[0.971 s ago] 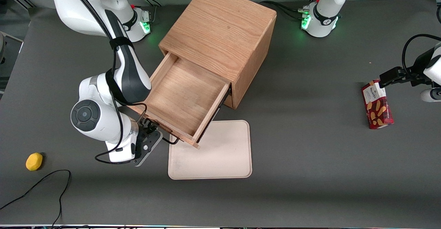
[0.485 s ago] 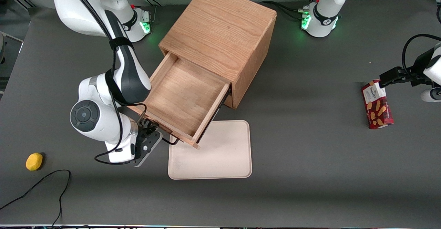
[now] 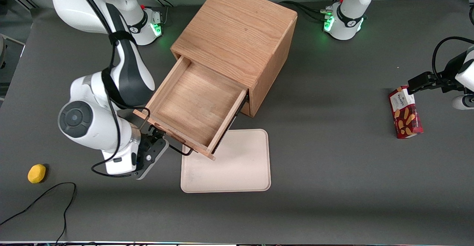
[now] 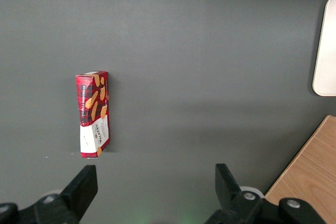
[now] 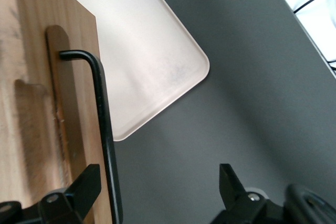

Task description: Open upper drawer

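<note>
**Upper drawer standing pulled out, hand open at its handle**

The dark grey matte table (image 3: 333, 201) is carrying everything. On it the oak cabinet (image 3: 237, 27) is sitting as a boxy block with plain grain on its top, turned at an angle in the front view. The upper drawer (image 3: 192, 105) is sticking well out of it toward seven o'clock, a wide shallow tray of light-brown wood with thin walls and a bare floor.

At about five o'clock from the drawer's front, a cream tray (image 3: 237, 168) with rounded corners and a low rim is lying flat, smooth and faintly scuffed. The drawer's front corner is overhanging one corner of it.

The hand (image 3: 157, 137) is hovering just in front of the drawer's face, at its end toward the working arm. In the right wrist view the hand (image 5: 157, 192) is showing its black fingers (image 5: 79, 192) spread apart, and the black wire bar handle (image 5: 102, 114) is running close beside one of them, inside the gap, not pinched.

A red tartan biscuit box (image 3: 404, 113) is lying flat at three o'clock from the cabinet, well apart, toward the parked arm's end. A small rounded yellow object (image 3: 36, 173) is sitting at nine o'clock from the tray, toward the working arm's end, with a thin black cable (image 3: 48, 194) curling near it.
</note>
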